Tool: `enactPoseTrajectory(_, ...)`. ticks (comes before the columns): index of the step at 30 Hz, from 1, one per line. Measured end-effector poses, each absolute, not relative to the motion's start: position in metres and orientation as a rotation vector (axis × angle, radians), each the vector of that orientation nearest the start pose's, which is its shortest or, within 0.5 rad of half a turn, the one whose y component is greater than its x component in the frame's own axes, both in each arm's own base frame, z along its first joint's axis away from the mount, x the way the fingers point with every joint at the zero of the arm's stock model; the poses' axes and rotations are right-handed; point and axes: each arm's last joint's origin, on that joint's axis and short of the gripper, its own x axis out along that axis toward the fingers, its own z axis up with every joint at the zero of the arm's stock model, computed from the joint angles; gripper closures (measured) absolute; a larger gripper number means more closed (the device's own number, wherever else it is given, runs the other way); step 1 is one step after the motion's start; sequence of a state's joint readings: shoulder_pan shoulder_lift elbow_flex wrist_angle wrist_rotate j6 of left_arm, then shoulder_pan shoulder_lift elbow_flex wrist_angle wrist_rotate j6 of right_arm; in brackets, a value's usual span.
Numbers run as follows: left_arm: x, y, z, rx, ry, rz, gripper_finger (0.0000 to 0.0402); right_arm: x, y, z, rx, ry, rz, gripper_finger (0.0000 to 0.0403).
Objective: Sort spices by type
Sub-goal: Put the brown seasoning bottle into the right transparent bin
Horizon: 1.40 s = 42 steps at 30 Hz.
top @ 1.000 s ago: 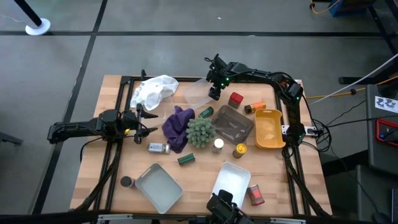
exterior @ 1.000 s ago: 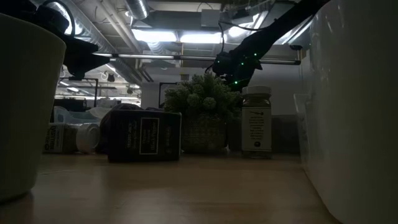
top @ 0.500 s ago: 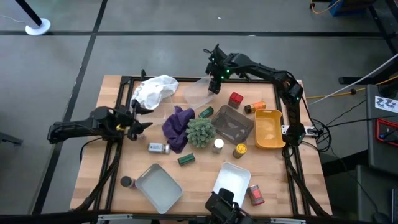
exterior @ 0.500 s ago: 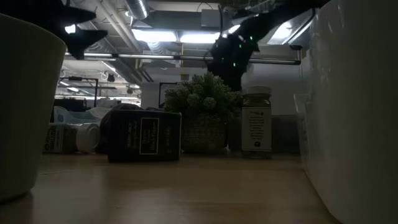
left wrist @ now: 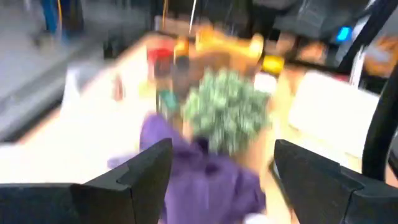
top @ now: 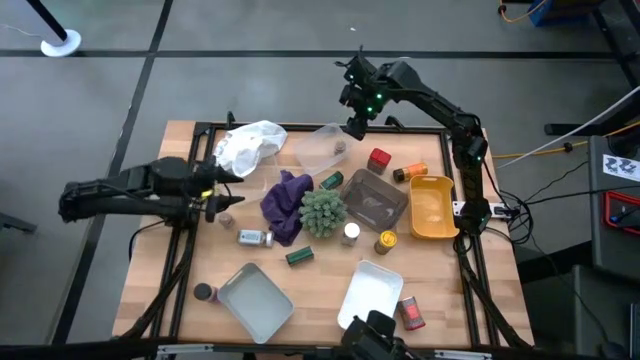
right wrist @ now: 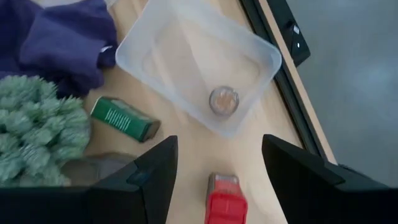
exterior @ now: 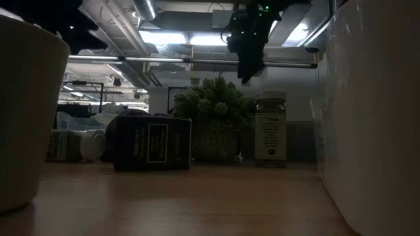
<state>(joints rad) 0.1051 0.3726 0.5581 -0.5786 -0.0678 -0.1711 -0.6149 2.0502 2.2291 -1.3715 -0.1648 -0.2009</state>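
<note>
The right gripper [top: 354, 125] has risen clear of the clear plastic tray [top: 322, 148] at the far side of the bench [top: 180, 300]; a second ago it hung low at the tray's right edge. Its jaws stand spread and carry nothing. A small brown-capped jar [right wrist: 224, 100] now rests inside that tray. Judgement: one jar has just been delivered, and the arm is free for the next pick.

The left gripper [top: 222, 190] has drawn back leftward, away from the purple cloth [top: 287, 204], jaws spread and empty, hovering at the left of the bench.

Most spices remain unsorted around the spiky plant [top: 322, 211]:
- a red tin [top: 379, 159] and an orange-capped jar [top: 409, 172] right of the clear tray;
- a dark green tin [top: 331, 181] beside the plant, another [top: 300, 256] nearer;
- a clear white-capped jar [top: 254, 237] near the cloth.

The yellow bin [top: 432, 208] and near white trays [top: 255, 302] look empty.

Writing: labels show on the dark tin [exterior: 152, 143] and the upright jar [exterior: 270, 128] in the low view, but no text is legible.
</note>
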Motion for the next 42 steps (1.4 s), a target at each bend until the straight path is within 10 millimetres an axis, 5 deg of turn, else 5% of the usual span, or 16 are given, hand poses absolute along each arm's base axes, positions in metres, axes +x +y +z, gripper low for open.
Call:
enactPoseTrajectory(8,0.109,0.013,0.284,-0.371,0.846,0.329,0.0135,0.33,-0.207,0.362,0.241,1.249,-0.276,0.0169)
enactPoseTrajectory(18,0.123,0.014,0.257,-0.674,1.304,0.666,0.0135,0.314,-0.162,0.399,0.135,1.228,-0.259,0.0169)
enactPoseTrajectory(30,0.145,0.015,0.226,-0.78,1.355,0.74,0.0135,0.286,-0.111,0.438,0.044,1.116,-0.198,0.0169)
enactPoseTrajectory(42,0.143,0.014,0.197,-0.903,1.364,0.826,0.0135,0.243,-0.085,0.399,0.036,1.118,-0.303,0.0169)
